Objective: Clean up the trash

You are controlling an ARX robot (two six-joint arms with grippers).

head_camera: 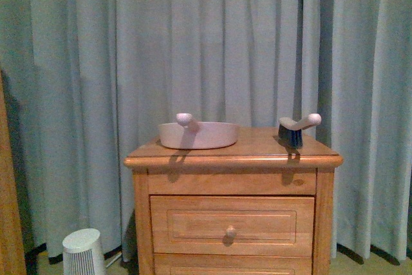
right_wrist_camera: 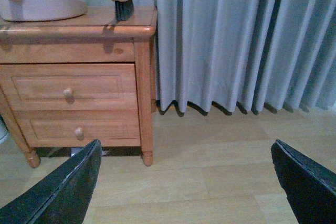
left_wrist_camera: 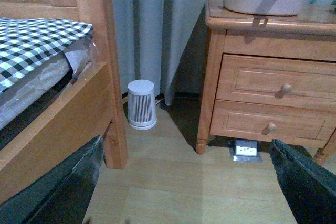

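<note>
Wooden nightstand (head_camera: 232,159) stands against blue-grey curtains (head_camera: 225,43), beige dustpan (head_camera: 199,134) and hand brush (head_camera: 293,132) on top, left gripper (left_wrist_camera: 186,145) and right gripper (right_wrist_camera: 185,145) hang spread wide and empty over plank floor (right_wrist_camera: 210,171), trash out of sight.

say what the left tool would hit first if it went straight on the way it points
The open left tool would probably meet the pale wooden floor at the foot of the grey curtain, between the small white ribbed cylinder and the light wooden nightstand; depth is unclear.
</note>
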